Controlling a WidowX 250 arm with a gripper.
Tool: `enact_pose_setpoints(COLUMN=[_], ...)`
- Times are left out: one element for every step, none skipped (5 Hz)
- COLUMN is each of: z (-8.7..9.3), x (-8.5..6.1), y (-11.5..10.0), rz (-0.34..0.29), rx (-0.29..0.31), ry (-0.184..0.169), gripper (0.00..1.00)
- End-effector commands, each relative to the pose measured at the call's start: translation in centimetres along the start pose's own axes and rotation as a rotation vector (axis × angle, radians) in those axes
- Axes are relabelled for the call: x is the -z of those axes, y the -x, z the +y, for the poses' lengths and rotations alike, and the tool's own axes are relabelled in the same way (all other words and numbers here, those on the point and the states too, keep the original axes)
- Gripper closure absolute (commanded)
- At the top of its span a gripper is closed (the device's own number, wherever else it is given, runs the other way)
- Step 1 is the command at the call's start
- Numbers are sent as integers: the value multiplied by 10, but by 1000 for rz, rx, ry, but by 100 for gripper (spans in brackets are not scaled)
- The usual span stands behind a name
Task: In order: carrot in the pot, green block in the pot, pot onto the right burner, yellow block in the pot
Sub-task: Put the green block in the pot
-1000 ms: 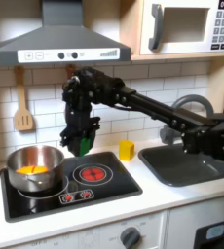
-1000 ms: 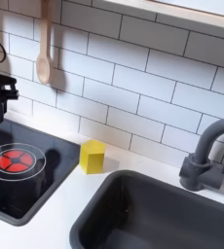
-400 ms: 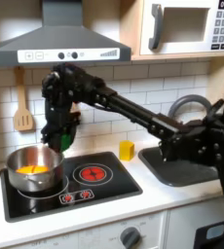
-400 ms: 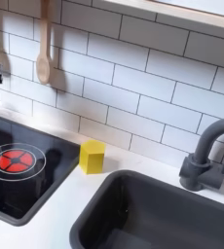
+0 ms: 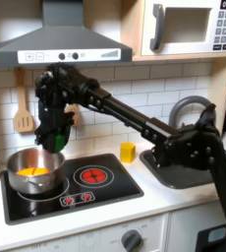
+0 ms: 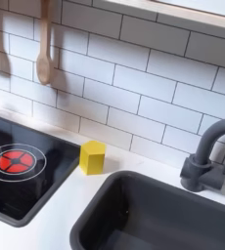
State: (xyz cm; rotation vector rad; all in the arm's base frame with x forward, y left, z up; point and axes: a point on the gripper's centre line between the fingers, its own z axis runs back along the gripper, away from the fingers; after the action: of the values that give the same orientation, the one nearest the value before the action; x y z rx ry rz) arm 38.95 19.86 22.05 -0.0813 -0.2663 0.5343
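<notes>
Two burners on the black toy cooktop (image 5: 71, 189), and my pot (image 5: 35, 168) is sitting on the one at the first exterior view's left. The carrot (image 5: 29, 172) is already lying inside it, showing as an orange patch at the bottom. My tool (image 5: 54, 138) hangs right above the pot's far rim, and it's clamped on the green block (image 5: 56, 135), which shows as a dark green bit between the fingers, clear of the pot and not in it yet. My arm stretches in from the first exterior view's right, over the sink (image 5: 189, 165).

The right burner (image 5: 91, 175) is bare, red rings showing, just beside the pot; in the second exterior view it's the red ring circle (image 6: 17, 161) near the left edge. The yellow block (image 6: 92, 157) stands upright on the white table (image 6: 56, 220) in the second exterior view, between the cooktop and the sink (image 6: 158, 215), close to the tiled wall; in the first exterior view it's the yellow cube (image 5: 128, 152) just past the cooktop's corner. A wooden spoon (image 6: 43, 44) hangs on the wall above.
</notes>
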Motion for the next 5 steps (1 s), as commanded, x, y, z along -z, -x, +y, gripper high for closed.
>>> enact_pose_setpoints(z=[17, 22, 21, 14, 17], x=[3, 1, 2, 12, 22], y=[-4, -6, -5, 1, 6], rz=[-10, -31, -32, 3, 38], rx=[-58, -83, -89, -51, -28], ry=[-23, -43, -46, -43, -36], gripper=[100, 100, 0, 0, 0])
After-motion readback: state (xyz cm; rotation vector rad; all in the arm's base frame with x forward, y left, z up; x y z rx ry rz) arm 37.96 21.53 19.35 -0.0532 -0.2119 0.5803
